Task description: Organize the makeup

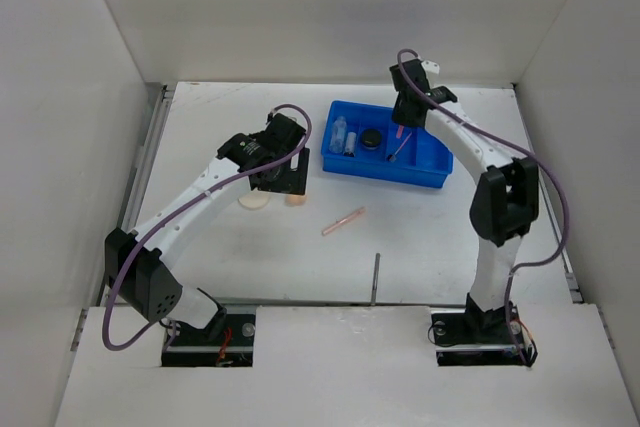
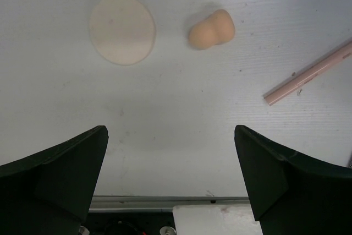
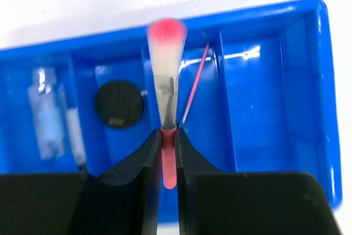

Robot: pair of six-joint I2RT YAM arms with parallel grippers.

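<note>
Right gripper — pinching a pink-handled brush over the blue tray; jar and tube already inside, to its left. Left gripper — spread, holding nothing; puff, sponge and pink pencil ahead of it, not yet sorted.

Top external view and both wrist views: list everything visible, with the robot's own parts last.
tray: one, blue, far right of the table
brush: one, pink handle, white pink-tipped bristles, over the tray
round jar: one, black, in the tray
tube: one, clear, tray's left end
vial: one, dark-ended, beside the tube
thin stick: one, pink, in the tray
puff: one, cream, table
egg sponge: one, peach, beside the puff
pink pencil: one, mid-table
black pencil: one, near edge
left gripper: open
right gripper: holding the brush
</note>
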